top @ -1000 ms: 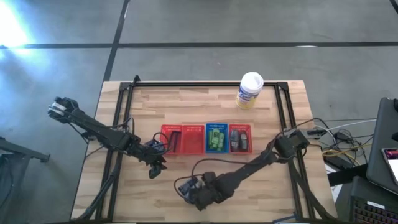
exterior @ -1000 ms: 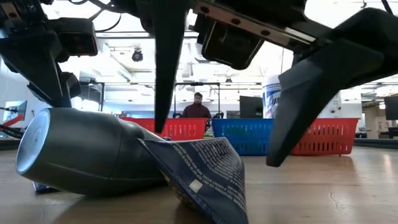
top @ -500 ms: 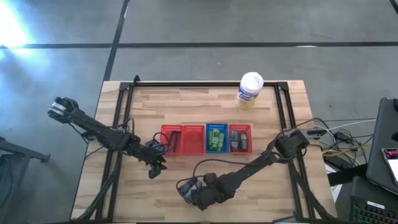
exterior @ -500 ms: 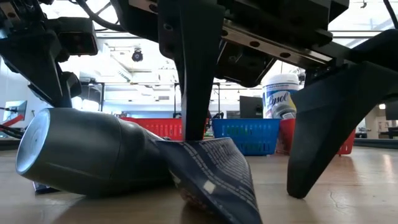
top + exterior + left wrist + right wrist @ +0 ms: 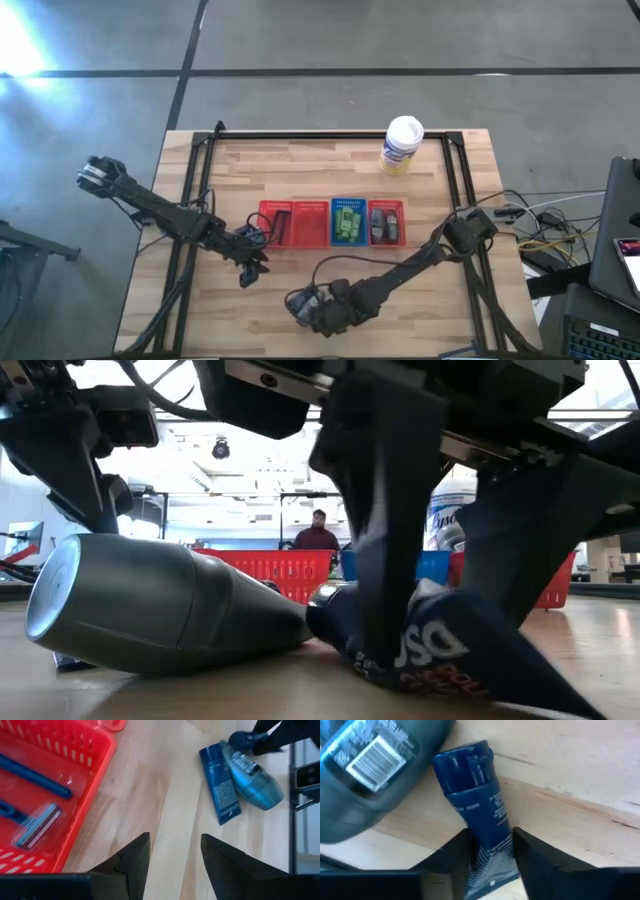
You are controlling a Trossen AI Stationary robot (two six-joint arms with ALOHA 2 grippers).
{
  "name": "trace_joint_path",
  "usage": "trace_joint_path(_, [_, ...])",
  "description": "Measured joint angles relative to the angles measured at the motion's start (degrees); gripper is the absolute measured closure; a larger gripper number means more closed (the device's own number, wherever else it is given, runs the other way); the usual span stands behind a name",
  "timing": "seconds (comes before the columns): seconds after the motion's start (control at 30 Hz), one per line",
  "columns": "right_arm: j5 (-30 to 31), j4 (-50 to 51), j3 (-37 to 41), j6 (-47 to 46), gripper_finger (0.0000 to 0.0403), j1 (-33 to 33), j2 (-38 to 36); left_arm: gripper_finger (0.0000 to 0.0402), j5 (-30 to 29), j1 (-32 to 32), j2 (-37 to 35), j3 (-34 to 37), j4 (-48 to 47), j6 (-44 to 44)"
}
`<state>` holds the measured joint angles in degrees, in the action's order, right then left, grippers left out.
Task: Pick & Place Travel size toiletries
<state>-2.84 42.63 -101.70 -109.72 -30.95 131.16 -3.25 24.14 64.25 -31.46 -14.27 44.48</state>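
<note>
A: Where's the R gripper point(image 5: 487, 851)?
B: Low on the tabletop point(image 5: 300, 170) nr its front edge, fingers pinched on a blue tube point(image 5: 479, 815), beside a grey bottle point(image 5: 150, 605).
A: L gripper point(image 5: 172, 851)?
B: Part open, holding nothing, hovering next to the red basket point(image 5: 75, 785) w/ razors point(image 5: 37, 822).
</note>
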Motion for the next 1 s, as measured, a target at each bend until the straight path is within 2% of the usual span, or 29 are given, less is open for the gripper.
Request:
trace_joint_path(0.13, [0.61, 1.64, 0.08, 0.73, 0.0319, -0.24, -1.43, 0.022, 0.2, 0.29, -0.36, 0.0, 2.47, -2.9])
trace_joint_path(0.33, [7.33, 4.41, 0.05, -0.45, 0.0365, -0.34, -5.58, 0.022, 0.8, 1.57, -2.65, 0.0, 7.77, -9.57])
trace_joint_path(0.4, [9.12, 3.08, 0.04, 2.03, 0.0366, -0.11, -7.33, 0.022, 0.81, 2.04, -3.47, 0.0, 11.66, -14.65])
trace_joint_path(0.6, [8.76, -4.18, -0.06, 14.64, 0.0359, 2.17, -10.73, 0.022, 1.15, 3.15, -4.09, -0.02, 24.34, -37.05])
trace_joint_path(0.7, [7.07, -8.32, -0.06, 18.78, 0.0362, 3.66, -11.31, 0.022, 2.07, 3.34, -4.11, -0.1, 28.05, -43.3])
trace_joint_path(1.0, [3.23, -8.59, -0.04, 26.24, 0.0355, 7.14, -14.05, 0.022, 3.19, 3.67, -3.71, -3.43, 26.58, -57.29])
